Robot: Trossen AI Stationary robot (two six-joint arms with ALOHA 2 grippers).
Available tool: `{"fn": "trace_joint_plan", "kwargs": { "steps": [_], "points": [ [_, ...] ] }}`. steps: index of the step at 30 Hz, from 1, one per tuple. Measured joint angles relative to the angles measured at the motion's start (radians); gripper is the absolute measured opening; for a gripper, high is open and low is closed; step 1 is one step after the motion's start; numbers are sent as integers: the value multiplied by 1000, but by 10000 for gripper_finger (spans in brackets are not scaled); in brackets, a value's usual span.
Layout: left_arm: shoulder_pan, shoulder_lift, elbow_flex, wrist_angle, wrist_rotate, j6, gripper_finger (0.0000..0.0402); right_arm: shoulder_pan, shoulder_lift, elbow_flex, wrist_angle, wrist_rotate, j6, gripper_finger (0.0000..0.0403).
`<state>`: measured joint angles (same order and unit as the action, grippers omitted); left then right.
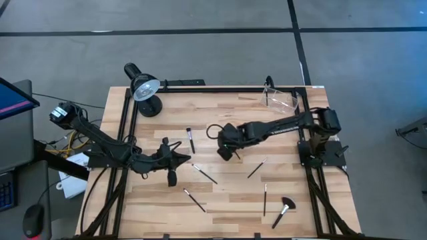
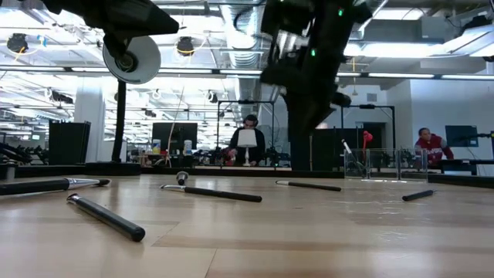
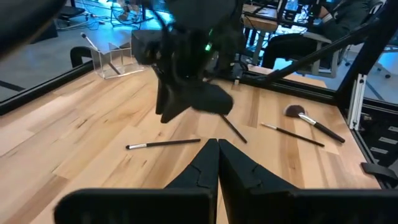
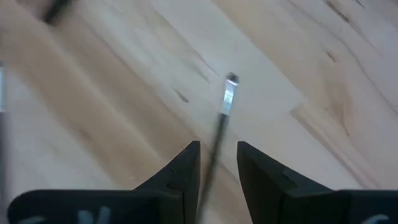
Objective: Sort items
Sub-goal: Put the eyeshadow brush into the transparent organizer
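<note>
Left arm is stretched low from the table's left edge toward the centre, wrist level. The left gripper (image 3: 217,163) is seen with its two dark fingers pressed together, tips touching, nothing between them.

Right arm is reached in from the right edge, elbow raised, wrist bent downward. The right gripper (image 4: 217,155) is seen with fingers parted; a thin brush lies on the table below the fingertips.

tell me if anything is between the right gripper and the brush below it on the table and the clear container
Nothing visible. The right gripper is above a slim dark-handled makeup brush, and only bare light wooden table lies between it and the clear plastic container at the far right corner.
</note>
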<state>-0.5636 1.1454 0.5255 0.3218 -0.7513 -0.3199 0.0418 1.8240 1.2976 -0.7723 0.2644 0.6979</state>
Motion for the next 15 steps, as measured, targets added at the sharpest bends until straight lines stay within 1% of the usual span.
{"fn": "trace_joint_plan", "kwargs": {
  "steps": [3,8,11,15],
  "points": [
    [0,0,0,-2,0,10,6,-10,41,5,44,-28,-21,113],
    [-2,-2,0,-13,2,24,6,-37,128,4,43,-59,-41,130],
    [-2,-7,0,-16,13,25,6,-51,161,5,47,-64,-51,132],
    [-2,-8,0,-15,20,27,6,-64,162,6,57,-65,-70,124]
  ]
}}
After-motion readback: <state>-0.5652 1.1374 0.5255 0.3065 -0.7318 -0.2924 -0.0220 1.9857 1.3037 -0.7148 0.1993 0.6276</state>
